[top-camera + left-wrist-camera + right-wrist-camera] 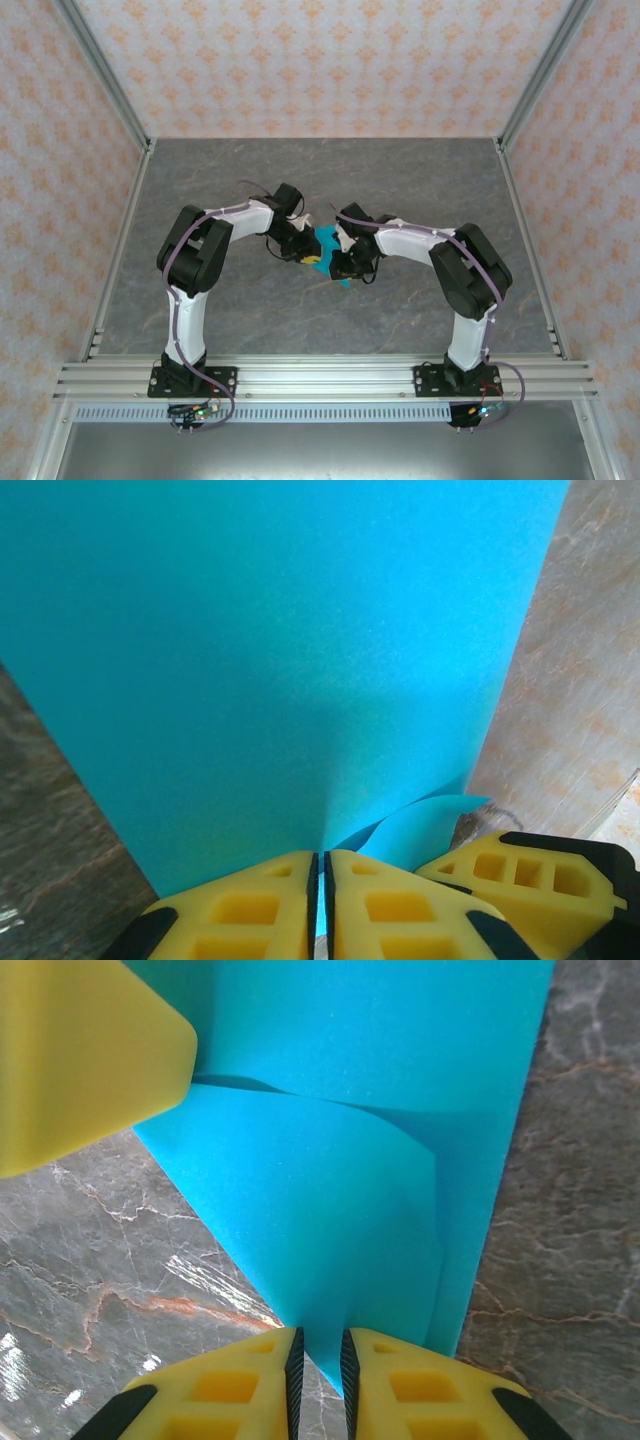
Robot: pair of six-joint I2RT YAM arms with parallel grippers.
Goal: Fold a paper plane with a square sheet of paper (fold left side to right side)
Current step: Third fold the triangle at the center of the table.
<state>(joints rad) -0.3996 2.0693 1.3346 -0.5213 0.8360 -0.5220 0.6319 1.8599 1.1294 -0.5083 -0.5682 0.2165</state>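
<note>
The left claw (320,880) and right claw (318,1350) are each slightly open at the square sheet of paper (280,660). Match edges exactly before creasing.

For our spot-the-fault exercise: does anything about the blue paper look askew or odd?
Yes. The square sheet of paper, at the slightly open left fingers and right fingers, is not flat: one layer bows away from the other.

The sheet of paper (280,660) looks smooth and matt, the fingers (240,918) plastic, the table (100,1250) glossy.
</note>
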